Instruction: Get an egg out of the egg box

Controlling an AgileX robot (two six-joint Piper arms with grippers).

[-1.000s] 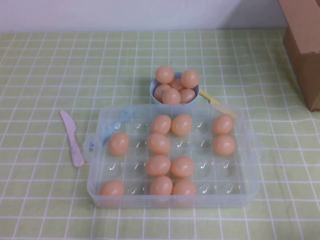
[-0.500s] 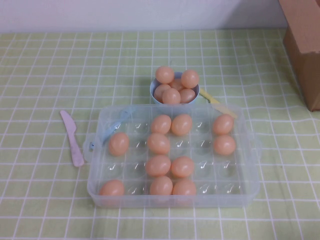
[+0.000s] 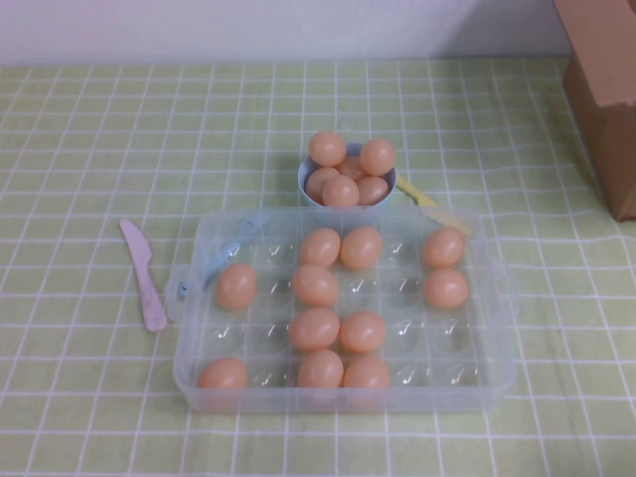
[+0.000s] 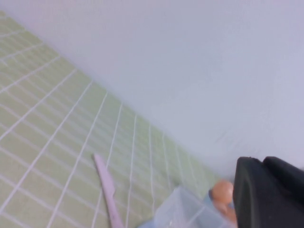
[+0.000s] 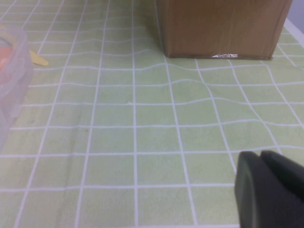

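Observation:
The egg box (image 3: 189, 338) is a clear plastic tray with pale blue clips, at the table's middle front in the high view. Several peach-orange eggs sit in its cells, one of them near the centre (image 3: 315, 285). Neither gripper appears in the high view. My left gripper (image 4: 262, 161) is shut and empty, raised to the left of the box, with a corner of the egg box (image 4: 180, 213) and one egg (image 4: 222, 191) beside it. My right gripper (image 5: 260, 154) is shut and empty above bare tablecloth to the right of the egg box (image 5: 12, 85).
A small pale blue bowl (image 3: 304, 181) heaped with eggs stands just behind the tray. A pink plastic knife (image 3: 144, 273) lies left of the tray. A yellow utensil (image 3: 434, 211) pokes out at its far right corner. A brown cardboard box (image 3: 606, 89) stands at the far right.

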